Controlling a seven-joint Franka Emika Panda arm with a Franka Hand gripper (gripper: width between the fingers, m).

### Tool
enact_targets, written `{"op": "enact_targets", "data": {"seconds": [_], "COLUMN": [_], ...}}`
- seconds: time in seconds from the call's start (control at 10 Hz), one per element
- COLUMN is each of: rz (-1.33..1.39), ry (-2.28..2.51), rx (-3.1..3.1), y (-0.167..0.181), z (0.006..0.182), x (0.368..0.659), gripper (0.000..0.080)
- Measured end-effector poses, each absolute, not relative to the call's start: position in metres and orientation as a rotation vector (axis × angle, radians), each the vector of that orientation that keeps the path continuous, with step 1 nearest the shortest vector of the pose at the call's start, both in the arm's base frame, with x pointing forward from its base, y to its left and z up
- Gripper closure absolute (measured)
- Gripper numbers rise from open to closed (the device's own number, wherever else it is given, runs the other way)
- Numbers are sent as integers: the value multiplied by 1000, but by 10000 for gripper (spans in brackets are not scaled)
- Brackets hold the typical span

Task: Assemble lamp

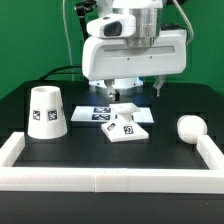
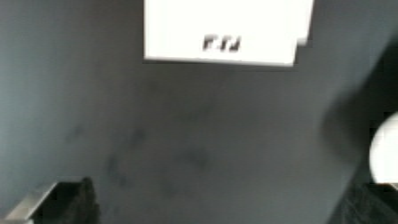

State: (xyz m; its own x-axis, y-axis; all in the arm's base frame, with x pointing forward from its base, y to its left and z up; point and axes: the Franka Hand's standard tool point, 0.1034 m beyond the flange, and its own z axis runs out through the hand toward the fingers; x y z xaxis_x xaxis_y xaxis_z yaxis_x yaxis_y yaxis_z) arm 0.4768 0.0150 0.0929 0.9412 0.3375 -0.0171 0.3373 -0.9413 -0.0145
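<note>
The small square white lamp base [image 1: 127, 127] lies mid-table with a tag on its sloped front. It also shows in the wrist view [image 2: 222, 35]. The tapered white shade [image 1: 45, 112] stands at the exterior view's left. The round-headed bulb [image 1: 190, 128] lies at the exterior view's right, and its edge shows in the wrist view [image 2: 386, 152]. My gripper [image 1: 133, 92] hangs above the table just in front of the base. In the wrist view the gripper [image 2: 228, 192] is open and empty, with both dark fingertips [image 2: 63, 200] clearly showing and bare dark table between the jaws.
The marker board [image 1: 98, 113] lies flat just behind the base. A low white rail [image 1: 100, 181] runs along the front and both sides of the black table. A green backdrop stands behind the arm.
</note>
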Motion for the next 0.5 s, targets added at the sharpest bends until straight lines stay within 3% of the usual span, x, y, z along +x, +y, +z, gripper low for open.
{"op": "enact_targets", "data": {"seconds": [0.3, 0.5], "rz": [70, 67], "ry": [-497, -499], "rx": [-3081, -3081], "y": [10, 10], "z": [78, 78], "x": [446, 448], "gripper": [100, 100]}}
